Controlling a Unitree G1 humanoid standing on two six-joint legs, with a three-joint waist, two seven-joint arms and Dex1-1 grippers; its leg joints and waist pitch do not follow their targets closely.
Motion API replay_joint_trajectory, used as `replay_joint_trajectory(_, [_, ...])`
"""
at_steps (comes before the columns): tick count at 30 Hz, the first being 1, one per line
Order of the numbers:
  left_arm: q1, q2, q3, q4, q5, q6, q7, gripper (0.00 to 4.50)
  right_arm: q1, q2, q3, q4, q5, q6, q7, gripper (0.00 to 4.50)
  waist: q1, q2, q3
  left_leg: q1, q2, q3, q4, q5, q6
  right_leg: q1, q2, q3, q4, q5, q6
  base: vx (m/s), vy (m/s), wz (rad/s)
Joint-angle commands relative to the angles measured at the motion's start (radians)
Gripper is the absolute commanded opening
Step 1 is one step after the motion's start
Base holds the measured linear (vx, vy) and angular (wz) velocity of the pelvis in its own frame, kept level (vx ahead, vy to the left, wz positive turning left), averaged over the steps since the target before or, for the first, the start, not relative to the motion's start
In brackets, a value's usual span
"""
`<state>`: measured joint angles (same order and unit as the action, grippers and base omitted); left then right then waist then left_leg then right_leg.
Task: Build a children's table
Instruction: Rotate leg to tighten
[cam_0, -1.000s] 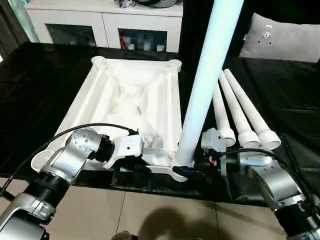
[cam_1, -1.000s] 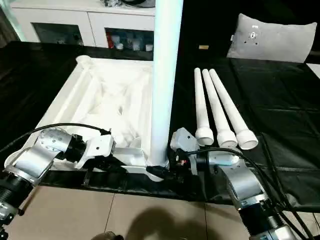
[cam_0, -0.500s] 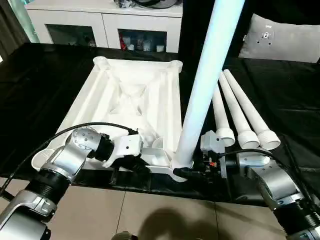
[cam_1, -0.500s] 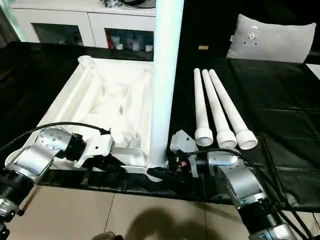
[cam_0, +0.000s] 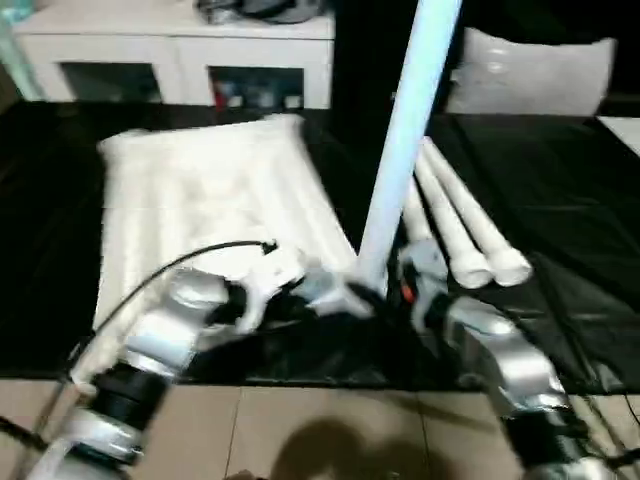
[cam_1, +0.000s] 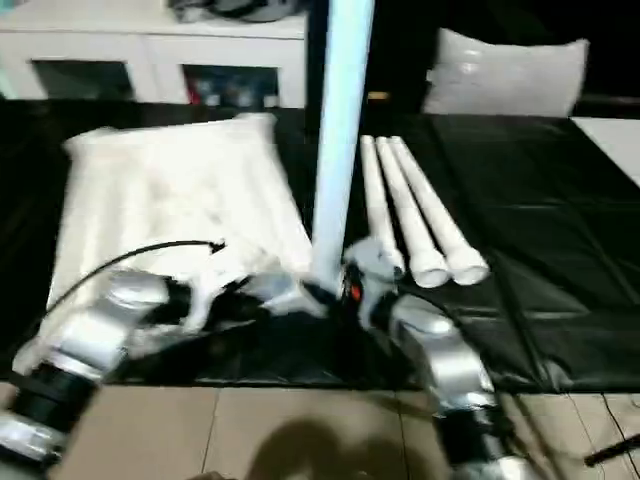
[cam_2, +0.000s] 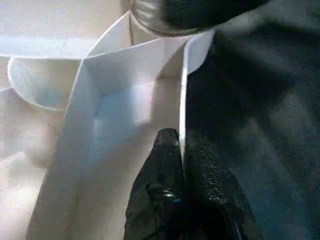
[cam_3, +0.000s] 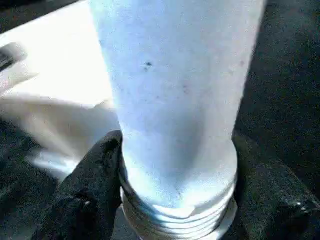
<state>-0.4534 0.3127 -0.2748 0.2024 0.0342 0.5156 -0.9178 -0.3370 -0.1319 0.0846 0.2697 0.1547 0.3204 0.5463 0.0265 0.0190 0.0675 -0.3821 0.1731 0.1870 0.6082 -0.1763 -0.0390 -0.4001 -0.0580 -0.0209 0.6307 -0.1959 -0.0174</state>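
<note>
— Where's the upright leg (cam_3: 175, 100) against my right gripper (cam_3: 175, 200)?

— Between its fingers (cam_3: 92, 195): one black pad presses its base just above the threaded collar, the other sits across it. It stands at the table top's (cam_0: 200, 190) near corner.

— And my left gripper (cam_2: 185, 165)?

— Pinched narrow on the top's thin rim wall.

— The rest?

— Three legs (cam_0: 465, 225) lie beside it on the black sheet (cam_0: 560, 190). The socket is blurred; I can't tell whether the thread is seated.

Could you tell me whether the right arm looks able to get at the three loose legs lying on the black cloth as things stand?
Probably not yet: the right gripper is closed around the standing leg. The loose legs lie close beside that arm, nothing covering them.
</note>
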Motion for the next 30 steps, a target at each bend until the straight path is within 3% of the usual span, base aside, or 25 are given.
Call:
replay_joint_trajectory(1, [-0.041,-0.078,0.064,-0.081,0.006,0.040,0.169,0.00,-0.022,0.107,0.040,0.081,0.032,0.049,-0.077,2.74,0.004,0.001,-0.073,0.017,0.043,-0.029,-0.073,-0.247,-0.013,0.038,-0.072,0.036,-0.095,-0.292,-0.191,0.000,0.000,0.00])
replay_joint_trajectory(4, [-0.047,-0.098,0.066,-0.083,0.019,0.048,0.202,0.00,-0.035,0.121,0.030,0.106,0.027,0.043,-0.113,2.74,0.006,0.004,-0.075,0.015,0.044,-0.028,-0.072,-0.221,-0.005,0.039,-0.070,0.035,-0.091,-0.245,-0.194,0.000,0.000,0.00])
replay_joint_trajectory(7, [-0.054,-0.121,0.049,-0.109,0.031,0.071,0.227,0.00,-0.032,0.134,0.012,0.115,0.029,0.026,-0.123,3.47,0.010,0.004,-0.078,0.012,0.044,-0.026,-0.071,-0.184,0.013,0.044,-0.068,0.034,-0.084,-0.141,-0.206,0.000,0.000,0.00])
replay_joint_trajectory(9, [-0.054,-0.117,0.038,-0.115,0.036,0.070,0.221,0.00,-0.026,0.137,0.003,0.109,0.033,0.025,-0.123,3.51,0.012,0.005,-0.079,0.012,0.044,-0.024,-0.070,-0.171,0.025,0.045,-0.069,0.034,-0.084,-0.112,-0.210,0.000,0.000,0.00])
replay_joint_trajectory(17, [-0.035,-0.036,0.010,-0.102,0.034,0.018,0.149,0.00,0.053,0.058,-0.007,0.011,0.010,-0.050,-0.069,4.40,0.009,0.005,-0.076,0.012,0.045,-0.025,-0.074,-0.196,0.023,0.046,-0.069,0.033,-0.088,-0.146,-0.201,0.000,0.000,0.00])
replay_joint_trajectory(18, [-0.034,-0.020,0.011,-0.093,0.033,0.000,0.133,0.00,0.064,0.035,-0.007,-0.010,0.014,-0.062,-0.047,4.40,0.009,-0.001,-0.075,0.014,0.045,-0.025,-0.074,-0.203,0.024,0.047,-0.069,0.033,-0.091,-0.159,-0.201,0.000,0.000,0.00])
replay_joint_trajectory(20, [-0.035,0.001,0.010,-0.082,0.032,-0.030,0.106,0.00,0.074,0.005,-0.009,-0.032,0.021,-0.077,-0.012,4.48,0.011,0.003,-0.076,0.013,0.046,-0.025,-0.074,-0.201,0.025,0.046,-0.070,0.034,-0.089,-0.170,-0.195,0.000,0.000,0.00])
replay_joint_trajectory(21, [-0.031,0.050,-0.002,-0.061,0.024,-0.092,0.028,0.00,0.086,-0.053,-0.013,-0.067,0.037,-0.089,0.064,4.48,0.011,-0.003,-0.076,0.012,0.044,-0.025,-0.073,-0.199,0.031,0.047,-0.069,0.033,-0.092,-0.167,-0.194,0.000,0.000,0.00])
replay_joint_trajectory(25, [-0.021,0.124,-0.031,-0.038,0.008,-0.177,-0.100,0.00,0.093,-0.128,-0.008,-0.104,0.048,-0.106,0.171,4.48,0.016,0.004,-0.076,0.016,0.047,-0.023,-0.072,-0.190,0.041,0.042,-0.069,0.034,-0.087,-0.148,-0.202,0.000,0.000,0.00])
replay_joint_trajectory(28, [-0.019,0.191,-0.070,-0.010,-0.006,-0.266,-0.220,0.00,0.079,-0.197,0.022,-0.104,0.029,-0.153,0.268,4.48,0.022,0.005,-0.075,0.017,0.049,-0.023,-0.073,-0.201,0.042,0.041,-0.071,0.034,-0.088,-0.160,-0.203,0.000,0.000,0.00])
replay_joint_trajectory(29, [-0.019,0.214,-0.082,-0.001,-0.020,-0.297,-0.278,0.00,0.069,-0.223,0.040,-0.096,0.020,-0.176,0.309,4.48,0.024,-0.003,-0.075,0.019,0.050,-0.022,-0.073,-0.202,0.041,0.041,-0.070,0.033,-0.087,-0.159,-0.206,0.000,0.000,0.00])
replay_joint_trajectory(30, [-0.019,0.214,-0.082,-0.001,-0.020,-0.297,-0.278,0.00,0.069,-0.223,0.040,-0.096,0.020,-0.176,0.309,4.48,0.032,0.002,-0.076,0.022,0.052,-0.021,-0.073,-0.195,0.042,0.039,-0.072,0.034,-0.084,-0.150,-0.211,0.000,0.000,0.00])
